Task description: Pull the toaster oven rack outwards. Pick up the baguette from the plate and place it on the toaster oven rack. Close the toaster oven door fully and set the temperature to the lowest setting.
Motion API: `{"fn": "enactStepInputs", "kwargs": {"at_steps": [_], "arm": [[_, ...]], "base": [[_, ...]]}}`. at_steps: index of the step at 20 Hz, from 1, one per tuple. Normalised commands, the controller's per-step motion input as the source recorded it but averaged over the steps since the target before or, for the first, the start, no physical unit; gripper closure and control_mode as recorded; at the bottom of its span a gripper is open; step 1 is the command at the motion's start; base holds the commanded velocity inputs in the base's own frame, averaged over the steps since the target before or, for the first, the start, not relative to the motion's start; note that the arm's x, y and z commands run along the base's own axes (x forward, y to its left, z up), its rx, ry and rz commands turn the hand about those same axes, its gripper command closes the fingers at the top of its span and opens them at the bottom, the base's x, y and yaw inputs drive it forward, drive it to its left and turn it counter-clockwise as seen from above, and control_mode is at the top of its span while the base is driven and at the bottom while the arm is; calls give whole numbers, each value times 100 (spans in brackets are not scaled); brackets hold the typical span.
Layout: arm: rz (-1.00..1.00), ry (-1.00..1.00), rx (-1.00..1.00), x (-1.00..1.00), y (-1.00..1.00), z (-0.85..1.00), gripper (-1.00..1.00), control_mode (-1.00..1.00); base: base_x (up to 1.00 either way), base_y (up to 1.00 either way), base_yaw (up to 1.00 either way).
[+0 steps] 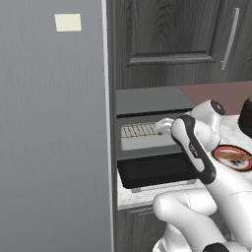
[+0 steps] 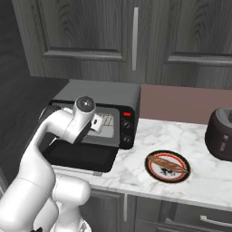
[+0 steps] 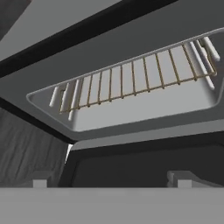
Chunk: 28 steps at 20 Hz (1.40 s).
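- The toaster oven rack (image 3: 131,83) sits level inside the cavity of the toaster oven (image 2: 102,97), a pale wire grid spanning nearly the cavity's full width; from the left base view its front bars (image 1: 140,130) lie inside the opening.
- The toaster oven door (image 1: 155,170) is folded down flat in front of the cavity, its silver bar handle (image 1: 165,186) along the outer edge, overhanging the marble counter (image 2: 136,158).
- The oven stands at the counter's left end, with its red light and two black knobs (image 2: 126,133) on the right of its face.
- The gripper (image 3: 111,181) is held in front of the open cavity, above the lowered door and pointed at the rack; its two finger tips (image 3: 40,181) stand wide apart with nothing between them, clear of the rack.
- The arm rises from the base, bends at a raised elbow (image 2: 84,105), and reaches forward and down so that the wrist (image 1: 165,126) is at the mouth of the oven.
- The plate (image 2: 167,166) rests on the counter to the right of the oven, well apart from it, with the baguette (image 2: 166,163) lying across its centre.
- A large dark rounded appliance (image 2: 220,133) stands further right, near the counter's back.
- Dark wood cabinet doors (image 2: 90,31) hang above, and a tall grey panel (image 1: 54,147) borders the oven's left side.
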Motion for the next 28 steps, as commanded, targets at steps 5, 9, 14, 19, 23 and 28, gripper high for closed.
{"fn": "enactStepInputs", "kwargs": {"at_steps": [5, 9, 14, 19, 23, 28], "arm": [[4, -6, 0, 21, 0, -11, -100, -100], [0, -4, 0, 13, 0, -2, -100, -100], [0, 0, -5, 8, 0, 0, -100, -100], [0, 0, -13, 0, 12, 0, -100, -100], [0, 0, -15, 0, 24, 0, -100, -100], [0, 0, -14, 0, 26, 0, -100, -100]], "base": [[0, 0, 0], [0, 0, 0], [0, 0, 0], [0, 0, 0], [0, 0, 0], [0, 0, 0]]}}
